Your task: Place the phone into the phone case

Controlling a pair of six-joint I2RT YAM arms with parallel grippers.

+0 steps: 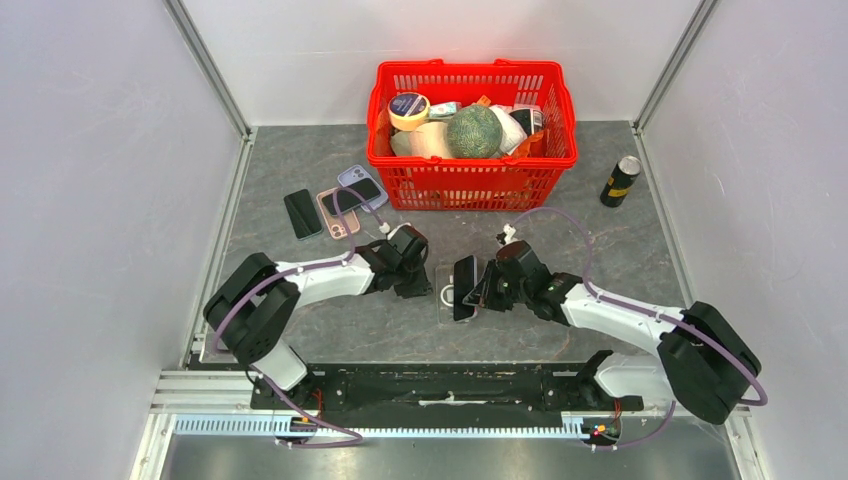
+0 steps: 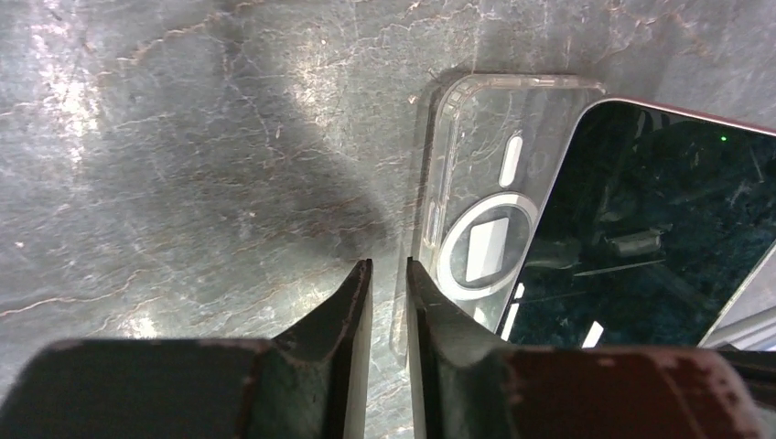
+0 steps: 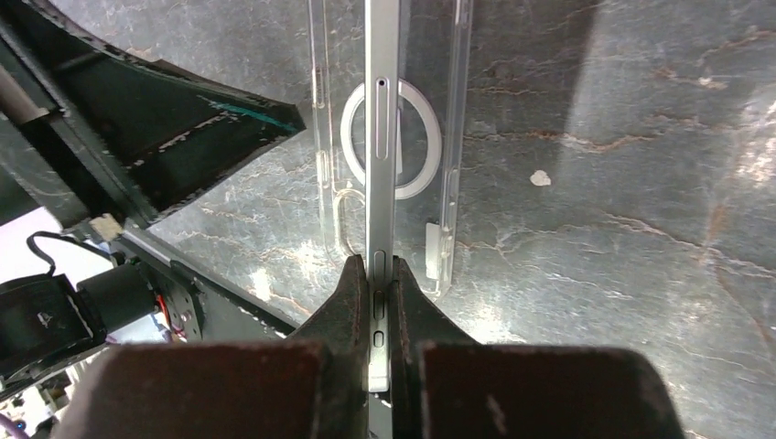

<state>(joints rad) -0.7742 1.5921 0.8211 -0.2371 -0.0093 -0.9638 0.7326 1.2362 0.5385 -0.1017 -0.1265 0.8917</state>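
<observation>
From above, the right hand (image 1: 479, 290) is holding the phone (image 1: 465, 287) on edge over the clear phone case (image 1: 444, 301), which is lying on the bench (image 1: 600, 240). Left wrist: the left hand (image 2: 389, 274) is hovering at the case's rim, fingers nearly together; whether it's gripping the rim, I cannot tell. Right wrist: the fingers are pinching the phone's thin edge directly above the case.

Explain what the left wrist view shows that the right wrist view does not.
Only the left wrist view: the dark screen of the phone, tilted above the case. Only the right wrist view: the thin side of the phone with its buttons, clamped between the right fingers. Both: the clear case with its round ring, lying on the grey table, and the left fingers at its edge.
</observation>
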